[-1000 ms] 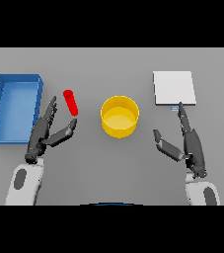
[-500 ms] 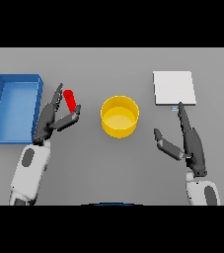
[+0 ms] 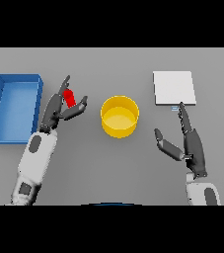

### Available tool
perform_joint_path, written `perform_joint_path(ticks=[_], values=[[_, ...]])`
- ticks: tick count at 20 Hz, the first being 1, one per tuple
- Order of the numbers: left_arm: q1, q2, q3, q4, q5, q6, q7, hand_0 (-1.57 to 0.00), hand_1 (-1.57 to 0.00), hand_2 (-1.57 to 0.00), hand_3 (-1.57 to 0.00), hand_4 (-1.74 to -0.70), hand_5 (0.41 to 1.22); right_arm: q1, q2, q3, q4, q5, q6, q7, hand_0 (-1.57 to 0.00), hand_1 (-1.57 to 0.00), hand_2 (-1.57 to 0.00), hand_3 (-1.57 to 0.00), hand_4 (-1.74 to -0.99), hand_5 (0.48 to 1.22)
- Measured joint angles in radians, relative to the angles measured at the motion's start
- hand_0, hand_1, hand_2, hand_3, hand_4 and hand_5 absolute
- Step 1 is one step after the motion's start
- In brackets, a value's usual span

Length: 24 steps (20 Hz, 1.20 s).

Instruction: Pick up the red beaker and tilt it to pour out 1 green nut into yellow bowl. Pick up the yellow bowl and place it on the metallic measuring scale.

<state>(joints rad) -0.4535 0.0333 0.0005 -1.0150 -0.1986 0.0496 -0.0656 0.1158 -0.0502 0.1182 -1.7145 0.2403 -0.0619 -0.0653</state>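
Left hand (image 3: 59, 109) is bracketing the red beaker (image 3: 70, 98), fingers and thumb spread either side, not yet clamped. You're sitting in the grasp step. Beaker is standing on the counter (image 3: 108, 168) between blue bin (image 3: 15, 106) and yellow bowl (image 3: 119, 116). Next you're closing, lifting, tilting over the bowl. Right hand (image 3: 190, 143) is idling, fingers straight, below the metallic scale (image 3: 174, 88).

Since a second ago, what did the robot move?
The left robot hand reached forward to the red beaker, and its fingers and thumb now sit around it, not yet clearly gripping. The beaker has not been lifted. The right robot hand, yellow bowl, scale and blue tray stayed put.
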Motion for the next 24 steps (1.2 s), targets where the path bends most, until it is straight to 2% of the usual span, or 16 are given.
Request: perform_joint_path(ticks=[2,5,6,7,8,9,10,12,13,14,16,17,19,21,22,24], values=[[-0.020,0.004,0.021,0.037,0.017,-0.008,-0.033,0.00,0.00,0.00,0.00,-1.32,0.692,0.011,-0.013,-0.011,-0.001,-0.011,0.007,-0.019,0.00,0.00,0.00,0.00,-1.264,0.640],[-0.044,-0.009,0.033,0.083,0.025,-0.007,-0.066,0.00,0.00,0.00,0.00,-1.35,0.704,0.004,-0.005,-0.001,0.008,0.006,-0.001,-0.018,0.00,0.00,0.00,0.00,-1.261,0.641],[-0.040,-0.010,0.043,0.093,0.033,-0.004,-0.084,0.00,-0.03,-0.07,-0.03,-1.38,0.724,0.010,-0.004,0.002,0.008,0.009,-0.003,-0.024,0.00,0.00,0.00,0.00,-1.259,0.642],[-0.061,-0.018,0.055,0.106,0.042,0.006,-0.094,-0.12,-0.15,-0.18,-0.12,-1.41,0.750,-0.001,0.002,0.000,0.017,0.010,-0.009,-0.016,0.00,0.00,0.00,0.00,-1.260,0.642],[-0.070,-0.022,0.068,0.123,0.052,0.012,-0.105,-0.29,-0.33,-0.36,-0.29,-1.45,0.783,0.007,-0.008,-0.009,0.007,0.002,-0.006,-0.030,0.00,0.00,0.00,0.00,-1.258,0.644],[-0.069,-0.031,0.075,0.118,0.064,0.012,-0.105,-0.44,-0.48,-0.52,-0.55,-1.45,0.871,0.018,-0.011,-0.003,-0.001,0.008,-0.003,-0.042,0.00,0.00,0.00,0.00,-1.257,0.645],[-0.079,-0.035,0.079,0.130,0.060,0.029,-0.077,-0.66,-0.70,-0.73,-0.72,-1.50,0.941,0.011,-0.009,0.000,-0.001,0.015,-0.006,-0.026,0.00,0.00,0.00,0.00,-1.255,0.644],[-0.092,-0.037,0.076,0.162,0.037,0.058,-0.073,-0.99,-1.01,-1.03,-0.93,-1.57,1.042,0.017,-0.007,0.000,0.000,0.012,-0.005,-0.024,0.00,0.00,0.00,0.00,-1.254,0.645],[-0.102,-0.037,0.066,0.173,0.027,0.060,-0.081,-1.11,-1.12,-1.14,-0.97,-1.60,1.078,0.006,-0.009,-0.005,0.009,0.007,-0.003,-0.018,0.00,0.00,0.00,0.00,-1.252,0.644],[-0.101,-0.034,0.058,0.179,0.028,0.054,-0.109,-1.20,-1.21,-1.23,-1.09,-1.57,1.106,0.006,-0.013,-0.007,-0.004,0.005,-0.003,-0.023,0.00,0.00,0.00,0.00,-1.250,0.643],[-0.106,-0.029,0.043,0.183,0.015,0.046,-0.104,-1.33,-1.34,-1.35,-1.27,-1.52,1.148,0.011,-0.009,-0.010,0.002,-0.001,-0.003,-0.022,0.00,0.00,0.00,0.00,-1.259,0.646],[-0.104,-0.032,0.044,0.173,0.018,0.040,-0.079,-1.38,-1.39,-1.40,-1.33,-1.51,1.162,0.018,-0.006,-0.006,0.004,-0.001,-0.002,-0.027,0.00,0.00,0.00,0.00,-1.257,0.645],[-0.103,-0.037,0.048,0.170,0.019,0.053,-0.069,-1.45,-1.45,-1.46,-1.41,-1.59,1.151,0.015,-0.004,-0.005,-0.003,-0.005,0.001,-0.023,0.00,0.00,0.00,0.00,-1.257,0.643],[-0.106,-0.045,0.057,0.159,0.047,0.066,-0.112,-1.49,-1.50,-1.50,-1.47,-1.64,1.132,0.012,-0.008,-0.010,-0.004,-0.011,0.004,-0.010,0.00,0.00,0.00,0.00,-1.262,0.646],[-0.102,-0.042,0.062,0.145,0.064,0.064,-0.132,-1.51,-1.51,-1.51,-1.49,-1.66,1.128,0.011,-0.006,-0.007,-0.001,-0.010,0.005,-0.027,0.00,0.00,0.00,0.00,-1.258,0.646],[-0.096,-0.047,0.062,0.111,0.084,0.075,-0.132,-1.53,-1.53,-1.53,-1.52,-1.69,1.118,0.015,-0.004,0.002,0.005,0.015,-0.007,-0.019,0.00,0.00,0.00,0.00,-1.259,0.647]])
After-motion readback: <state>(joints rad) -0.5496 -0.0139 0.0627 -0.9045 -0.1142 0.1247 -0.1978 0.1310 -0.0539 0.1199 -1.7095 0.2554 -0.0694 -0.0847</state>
